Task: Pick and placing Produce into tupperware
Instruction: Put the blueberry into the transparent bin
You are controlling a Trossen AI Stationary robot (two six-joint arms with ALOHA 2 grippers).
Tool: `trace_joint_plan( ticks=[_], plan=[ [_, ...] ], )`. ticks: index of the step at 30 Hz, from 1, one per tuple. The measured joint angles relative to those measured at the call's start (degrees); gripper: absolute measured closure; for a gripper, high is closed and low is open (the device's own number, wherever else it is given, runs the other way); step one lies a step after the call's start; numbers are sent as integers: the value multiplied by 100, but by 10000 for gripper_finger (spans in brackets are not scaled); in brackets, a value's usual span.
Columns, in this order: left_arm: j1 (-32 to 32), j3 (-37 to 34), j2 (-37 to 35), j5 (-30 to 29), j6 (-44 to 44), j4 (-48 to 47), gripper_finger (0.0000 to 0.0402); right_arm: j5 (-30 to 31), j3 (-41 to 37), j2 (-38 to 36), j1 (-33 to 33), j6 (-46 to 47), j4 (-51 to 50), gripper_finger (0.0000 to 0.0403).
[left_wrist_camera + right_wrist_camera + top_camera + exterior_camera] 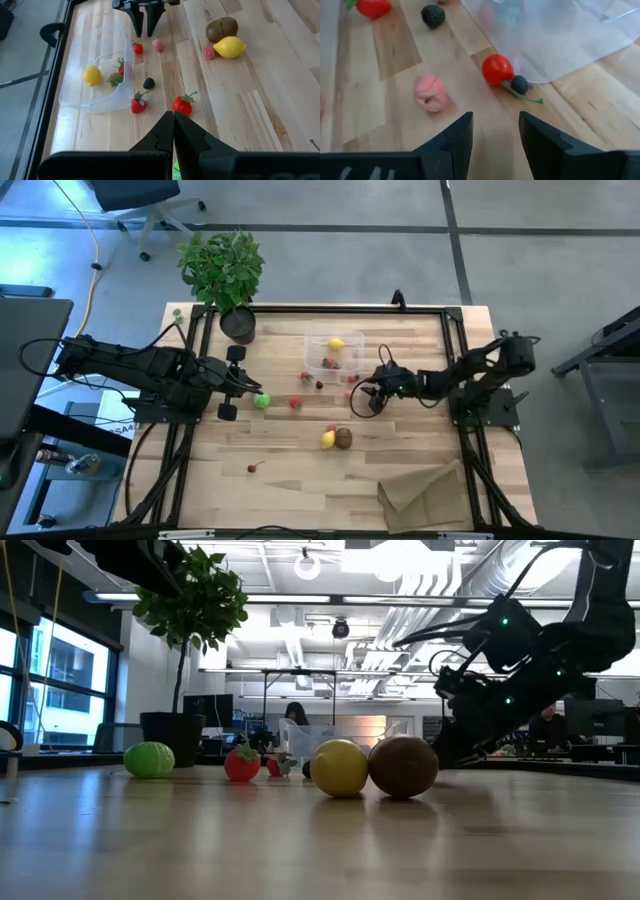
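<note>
Right pincer (495, 132) spread, arm stretched low twd red cherry (497, 69) by tupperware (560, 35) (left pincer (173, 131) pressed together).

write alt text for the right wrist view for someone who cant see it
The right claw, open and empty, hovers low over the wooden table just short of a small red berry lying against the clear tupperware. A pink berry lies beside it, a dark berry farther off.

Tupperware (560, 35): clear, translucent.
Cherry (497, 69), ahead of the right gripper's (495, 131) black, parted fingers: bright red, green stem.
Raspberry (430, 93): pale pink.
Blackberry (433, 16): black.
Lemon (230, 47): yellow.
Kiwi (222, 28): brown.
Table (280, 100): light wood, striped planks.
</note>
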Motion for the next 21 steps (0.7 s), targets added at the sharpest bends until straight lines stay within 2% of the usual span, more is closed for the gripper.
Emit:
trace_joint_plan(
  ticks=[9, 16, 21],
  plan=[
    [1, 1, 0, -1, -1, -2, 399, 295, 2, 166, -112, 13, 179, 253],
    [1, -1, 0, -1, 2, -2, 399, -52, 174, 168, -387, -280, 216, 253],
    [1, 0, -2, -1, 1, -1, 399, -255, 476, 168, -443, -493, -239, 253]
  ],
)
